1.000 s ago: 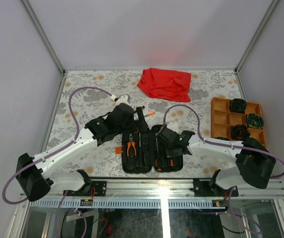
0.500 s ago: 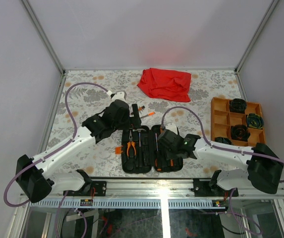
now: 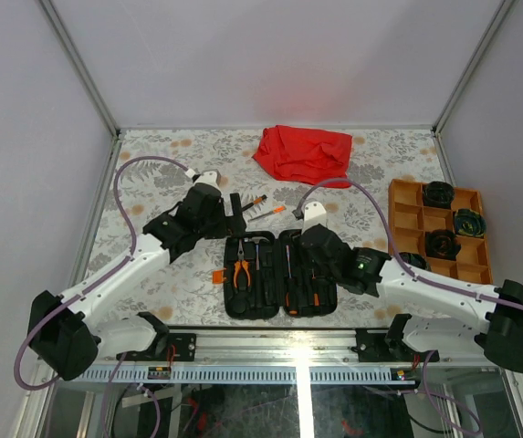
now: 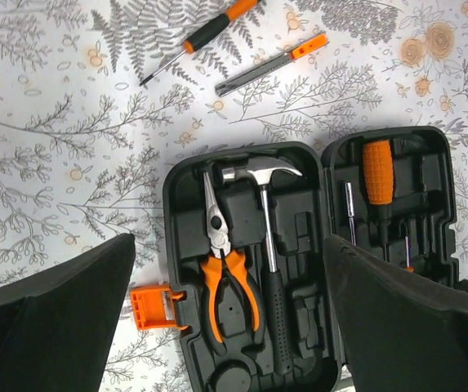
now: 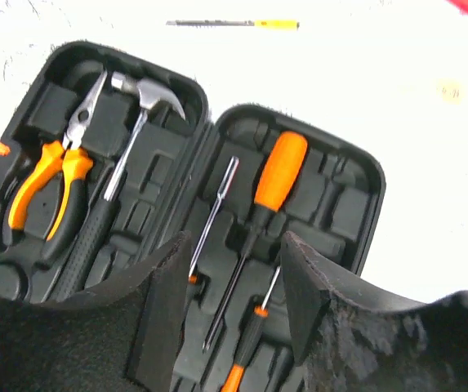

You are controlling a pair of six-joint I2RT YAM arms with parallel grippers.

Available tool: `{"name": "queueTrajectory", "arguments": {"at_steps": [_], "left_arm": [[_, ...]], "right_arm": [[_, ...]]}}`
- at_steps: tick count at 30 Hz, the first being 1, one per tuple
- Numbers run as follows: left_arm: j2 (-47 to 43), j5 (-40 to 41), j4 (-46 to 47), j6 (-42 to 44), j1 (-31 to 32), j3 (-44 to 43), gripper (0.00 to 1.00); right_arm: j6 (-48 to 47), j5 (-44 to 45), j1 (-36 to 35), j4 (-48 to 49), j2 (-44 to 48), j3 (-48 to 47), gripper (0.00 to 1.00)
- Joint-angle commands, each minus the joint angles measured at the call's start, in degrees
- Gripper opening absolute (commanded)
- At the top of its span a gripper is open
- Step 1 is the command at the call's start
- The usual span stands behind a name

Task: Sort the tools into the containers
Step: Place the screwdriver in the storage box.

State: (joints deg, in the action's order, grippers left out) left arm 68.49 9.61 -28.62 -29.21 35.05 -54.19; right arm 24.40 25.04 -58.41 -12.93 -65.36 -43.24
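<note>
Surface: floral table [image 3: 151, 164] inside a white-walled booth.
Case [image 3: 266, 297]: lies open and flat, slots facing up; pliers [image 4: 227, 269] and hammer [image 4: 268, 237] seated.
Right gripper [image 5: 232, 253]: jaws parted, empty, over the seated orange screwdriver [image 5: 278, 175].
Left gripper [image 4: 229, 238]: spread wide, empty, hovering.
Loose: black-handled screwdriver [image 4: 205, 33] and thin tool [image 4: 270, 65] beyond the case, probably next.

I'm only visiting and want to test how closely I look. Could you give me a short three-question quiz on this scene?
1. Which item lies beside the pliers in the open black case? A) hammer B) wrench C) saw
2. True or false: the red cloth lies on the table, outside the case.
3. Fill in: ___ slim tools lie on the table beyond the case.
Key: 1 A; 2 true; 3 two, a screwdriver and an orange-tipped tool.
</note>
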Motion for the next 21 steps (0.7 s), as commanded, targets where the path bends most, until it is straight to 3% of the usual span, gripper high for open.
{"name": "queueTrajectory", "arguments": {"at_steps": [1, 12, 16, 21], "left_arm": [[-4.2, -4.7, 3.8, -2.3, -2.9, 2.8, 0.96], [-12.0, -12.0, 0.3, -0.7, -15.9, 6.0, 0.97], [-13.9, -9.8, -2.2, 0.6, -17.1, 5.8, 0.97], [-19.9, -6.1, -4.1, 0.9, -17.2, 6.1, 0.96]], "right_arm": [[-12.4, 1.5, 1.7, 14.5, -2.9, -3.1, 0.56], [-22.5, -31.4, 13.5, 9.9, -17.4, -19.0, 0.62], [-31.3, -34.4, 13.7, 8.9, -22.0, -23.5, 0.72], [-40.9, -36.8, 14.8, 4.4, -29.2, -31.9, 0.77]]}}
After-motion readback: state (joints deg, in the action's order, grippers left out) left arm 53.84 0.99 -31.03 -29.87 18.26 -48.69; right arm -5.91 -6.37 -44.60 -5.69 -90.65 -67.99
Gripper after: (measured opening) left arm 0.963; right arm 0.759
